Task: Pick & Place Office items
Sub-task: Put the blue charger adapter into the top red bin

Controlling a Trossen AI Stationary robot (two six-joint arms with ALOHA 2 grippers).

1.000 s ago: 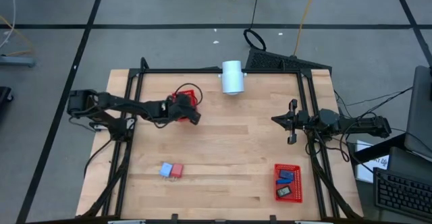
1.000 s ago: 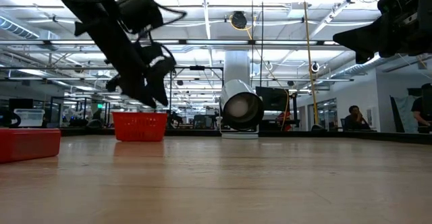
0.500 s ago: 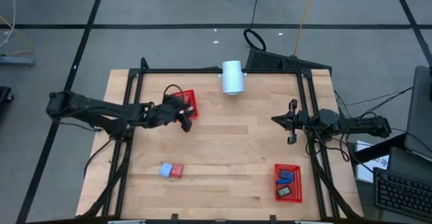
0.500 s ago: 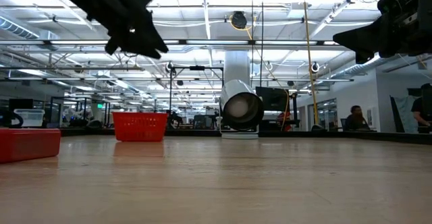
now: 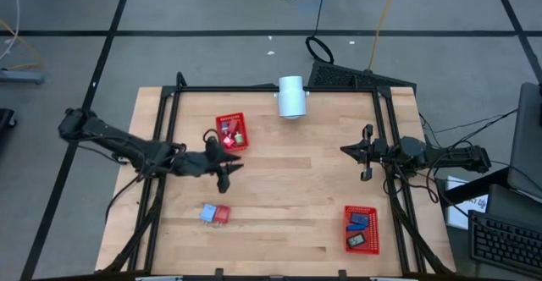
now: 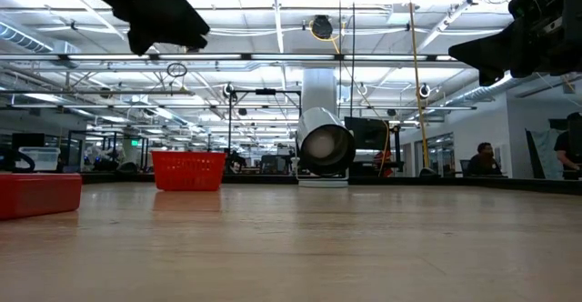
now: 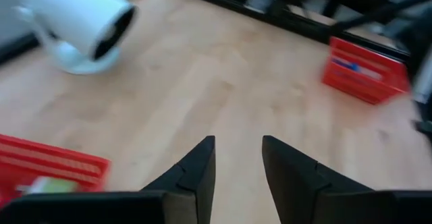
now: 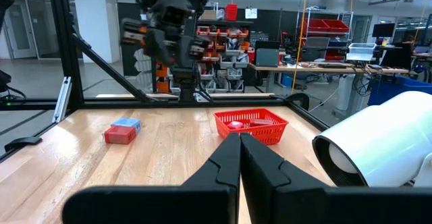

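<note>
1. The left gripper [image 5: 227, 173] hangs above the table, just in front of the rear basket [image 5: 230, 132] and clear of it. In its wrist view the fingers [image 7: 196, 173] stand apart with a narrow gap and nothing between them.
2. Two items still lie loose on the wood near the front left: a light blue piece [image 5: 207, 213] touching a red piece [image 5: 222, 214].
3. The rear basket already holds a red item [image 5: 227, 129] and something small and pale that I cannot identify.
4. A white cylinder [image 5: 291, 96] lies at the back edge, apart from the work.
5. The front right basket [image 5: 360, 228] holds a blue piece [image 5: 358, 222] and a black piece [image 5: 356, 241].
6. The right gripper [image 5: 366, 153] waits at the right side with its fingers pressed together, empty.
7. Judgement: the left arm looks to be between a drop-off and the next pick. The next move calls for travelling toward the loose pair, spreading the fingers wider, and descending over one piece without nudging its neighbour.
</note>
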